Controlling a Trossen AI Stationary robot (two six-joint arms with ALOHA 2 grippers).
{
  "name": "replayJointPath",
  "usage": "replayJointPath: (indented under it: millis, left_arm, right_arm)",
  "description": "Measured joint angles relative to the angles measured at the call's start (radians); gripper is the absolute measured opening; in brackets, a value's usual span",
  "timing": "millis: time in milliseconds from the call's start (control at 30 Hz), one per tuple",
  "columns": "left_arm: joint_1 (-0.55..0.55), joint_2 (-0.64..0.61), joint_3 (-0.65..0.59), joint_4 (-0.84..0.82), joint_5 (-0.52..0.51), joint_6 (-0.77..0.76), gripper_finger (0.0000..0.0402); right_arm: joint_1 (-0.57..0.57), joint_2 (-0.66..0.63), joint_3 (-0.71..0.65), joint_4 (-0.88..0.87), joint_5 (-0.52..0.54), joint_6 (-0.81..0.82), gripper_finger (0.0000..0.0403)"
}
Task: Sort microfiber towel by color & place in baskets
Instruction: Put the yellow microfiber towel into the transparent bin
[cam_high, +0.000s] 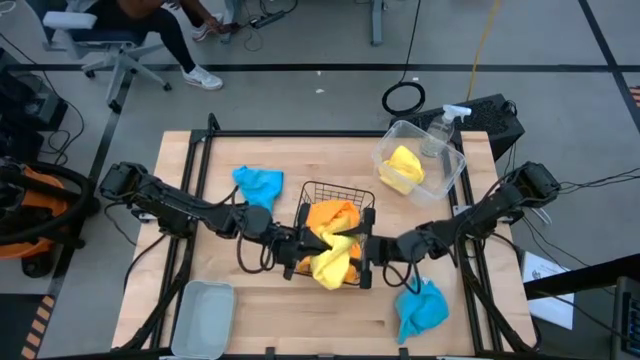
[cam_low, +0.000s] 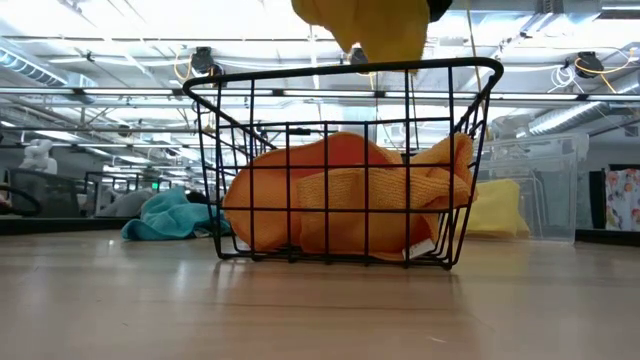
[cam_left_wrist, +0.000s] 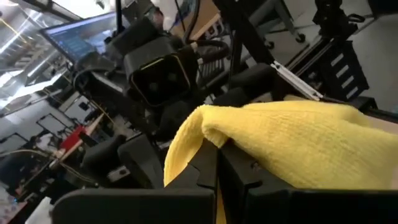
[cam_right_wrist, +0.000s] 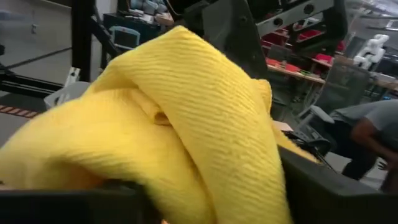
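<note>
A bright yellow towel (cam_high: 334, 262) hangs in the air over the near rim of the black wire basket (cam_high: 337, 190). My left gripper (cam_high: 305, 250) is shut on it from the left. My right gripper (cam_high: 372, 252) is open on its right, its fingers on either side of the bunched cloth (cam_right_wrist: 186, 124). Orange towels (cam_low: 340, 195) lie inside the basket. A second yellow towel (cam_high: 403, 168) lies in the clear tub (cam_high: 452, 172). One teal towel (cam_high: 258, 183) lies left of the basket, and another (cam_high: 420, 308) lies near the right front. My left gripper pinches a bunched fold of the yellow towel (cam_left_wrist: 214, 134) between its two fingers, coming level from the table's left. The cloth drapes over and past the fingers and hangs slack, lifted clear above the basket rim (cam_low: 340, 70). My right gripper: the cloth fills the gap between its fingers and hides the tips, so I cannot tell whether it touches.
A clear spray bottle (cam_high: 445, 125) stands inside the tub at the far right. The pale grey tray (cam_high: 205, 318) sits at the near left corner. Bare wood (cam_high: 300, 320) lies between the tray and the near teal towel. A person sits beyond the far left edge.
</note>
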Motion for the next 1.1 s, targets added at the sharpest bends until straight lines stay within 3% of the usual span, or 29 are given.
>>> replayJointPath:
  millis: [233,300,567,800,1100]
  left_arm:
    - [0.002,0.0,0.0,-0.016,-0.086,-0.07,0.0026]
    - [0.001,0.0,0.0,-0.026,-0.138,-0.097,0.0046]
    - [0.002,-0.044,0.001,-0.214,-0.337,-0.156,0.0158]
    - [-0.011,-0.083,0.001,-0.398,-0.285,-0.268,0.0238]
    - [-0.043,-0.068,0.0,-0.397,-0.216,-0.302,0.025]
  right_arm:
    - [-0.006,0.0,0.0,-0.008,-0.048,-0.024,0.004]
    - [-0.004,0.0,0.0,-0.012,-0.045,-0.037,0.0015]
    - [0.041,-0.01,0.0,-0.077,0.122,-0.021,0.002]
    - [0.092,-0.048,0.001,-0.08,0.235,-0.023,0.001]
    - [0.142,-0.119,0.001,-0.111,0.448,-0.081,0.0017]
